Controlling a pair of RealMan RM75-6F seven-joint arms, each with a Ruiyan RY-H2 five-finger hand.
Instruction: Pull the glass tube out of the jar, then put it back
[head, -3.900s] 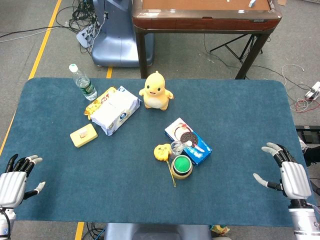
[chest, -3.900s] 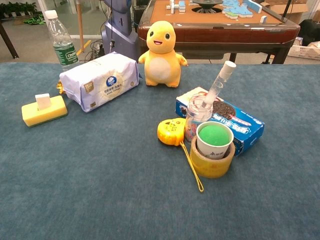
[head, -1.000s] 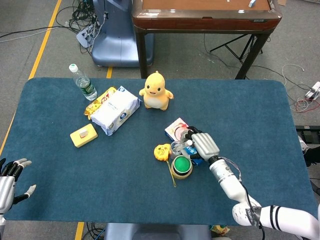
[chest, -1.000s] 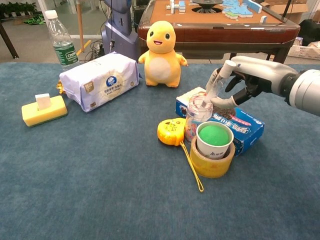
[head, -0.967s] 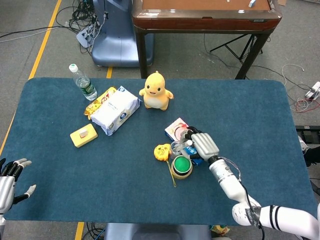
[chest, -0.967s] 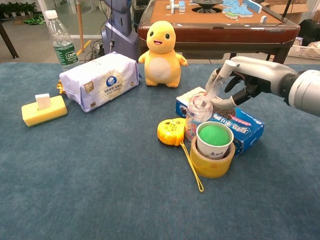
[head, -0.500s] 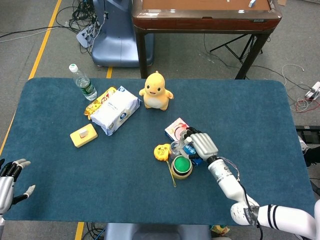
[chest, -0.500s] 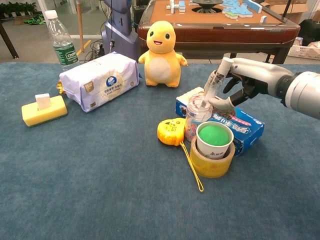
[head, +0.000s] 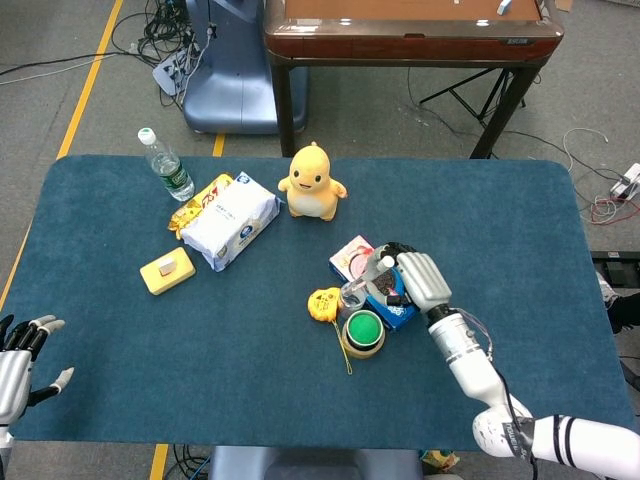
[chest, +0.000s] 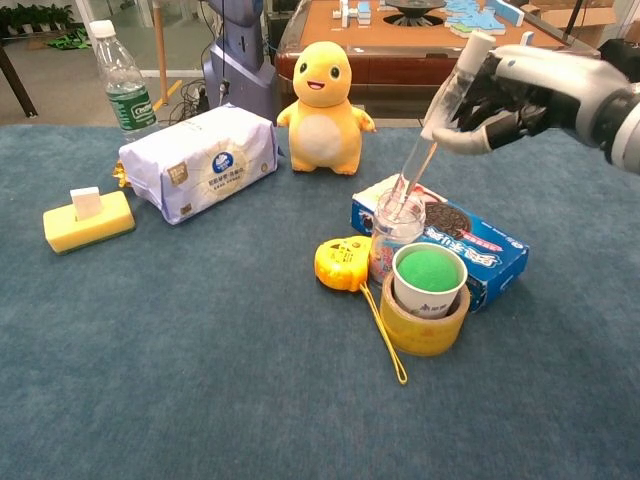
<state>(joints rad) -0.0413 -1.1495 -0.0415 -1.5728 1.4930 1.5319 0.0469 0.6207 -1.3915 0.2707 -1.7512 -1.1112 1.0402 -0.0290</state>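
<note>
Tube (chest: 432, 138): tilted, lower tip just inside the jar (chest: 396, 236) mouth, behind the green cup (chest: 428, 279). Right hand (chest: 500, 93) pinches its upper end. Extraction step nearly complete. Next: lift clear, realign over mouth, lower. Left hand (head: 18, 358) idle, fingers spread.

This looks like a robot test room or lab, not a home. The blue-covered table (head: 120, 200) stands on a grey concrete floor (head: 60, 40) with a yellow line (head: 90, 80) painted on it. Behind the table, loose cables (head: 160, 25) lie beside a blue machine base (head: 225, 85), and a brown mahjong table (chest: 400, 40) stands there too.
</note>
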